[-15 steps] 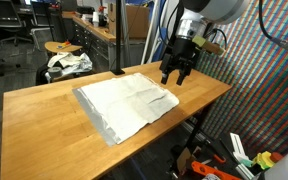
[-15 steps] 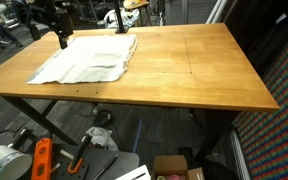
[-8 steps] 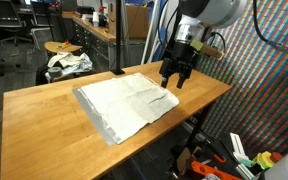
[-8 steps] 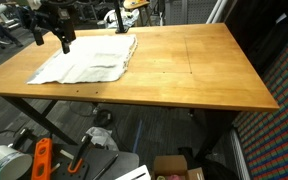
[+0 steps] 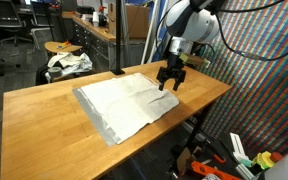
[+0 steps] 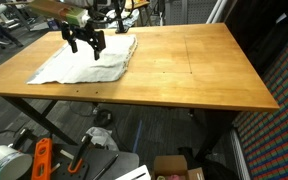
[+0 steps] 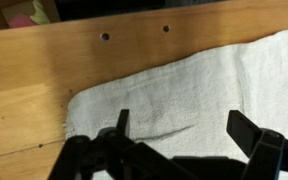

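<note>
While its fingers stand apart, the gripper (image 5: 168,83) hovers over the white cloth (image 5: 119,105) edge, apparently approaching, needing descent before any pinch.

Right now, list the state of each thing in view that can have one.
Gripper: open, holding nothing, low over the cloth's far edge.
Cloth: spread out flat on the table, lightly creased, not gripped.
Table: upright, bearing the cloth.
Rag: crumpled in a heap beyond the table.
</note>
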`<act>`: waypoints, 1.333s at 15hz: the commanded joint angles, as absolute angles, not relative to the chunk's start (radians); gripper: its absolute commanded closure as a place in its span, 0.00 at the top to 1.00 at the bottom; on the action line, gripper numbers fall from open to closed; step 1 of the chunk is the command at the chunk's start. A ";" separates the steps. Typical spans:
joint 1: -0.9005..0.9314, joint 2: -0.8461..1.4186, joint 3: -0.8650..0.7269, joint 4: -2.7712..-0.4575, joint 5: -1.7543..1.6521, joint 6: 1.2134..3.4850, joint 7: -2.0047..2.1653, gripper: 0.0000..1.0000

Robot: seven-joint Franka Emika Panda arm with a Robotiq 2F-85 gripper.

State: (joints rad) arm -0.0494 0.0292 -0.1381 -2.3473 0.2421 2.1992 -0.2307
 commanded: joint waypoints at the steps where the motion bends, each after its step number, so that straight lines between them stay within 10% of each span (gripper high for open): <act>1: -0.104 0.147 -0.136 -2.264 0.250 2.245 -0.331 1.00; 20: -0.291 0.326 -0.068 -2.183 0.305 2.243 -0.750 1.00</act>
State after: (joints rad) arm -0.2686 0.3079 -0.0949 -2.2127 0.2650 2.2640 -0.6898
